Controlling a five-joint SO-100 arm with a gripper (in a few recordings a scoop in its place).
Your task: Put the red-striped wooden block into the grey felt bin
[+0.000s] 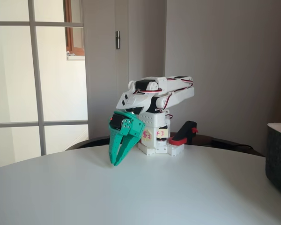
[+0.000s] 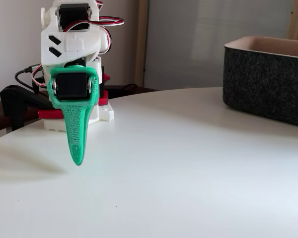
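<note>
My green gripper (image 1: 114,162) hangs from the folded white arm (image 1: 159,91) and points down at the white table, its tips just above the surface. The two fingers meet at their tips with nothing between them, so it is shut. In the other fixed view the gripper (image 2: 78,159) shows edge-on as one narrow green blade. The grey felt bin (image 1: 278,159) stands at the table's right edge, well away from the gripper. Its fuzzy dark wall and lighter rim (image 2: 265,82) fill the upper right of that fixed view. The red-striped wooden block is out of view.
The arm's white base (image 1: 154,140) sits at the far side of the round white table (image 1: 131,197), held by a red and black clamp (image 1: 185,133). A black clamp (image 2: 17,99) shows left of the base. A wide stretch of bare tabletop (image 2: 188,163) lies between gripper and bin.
</note>
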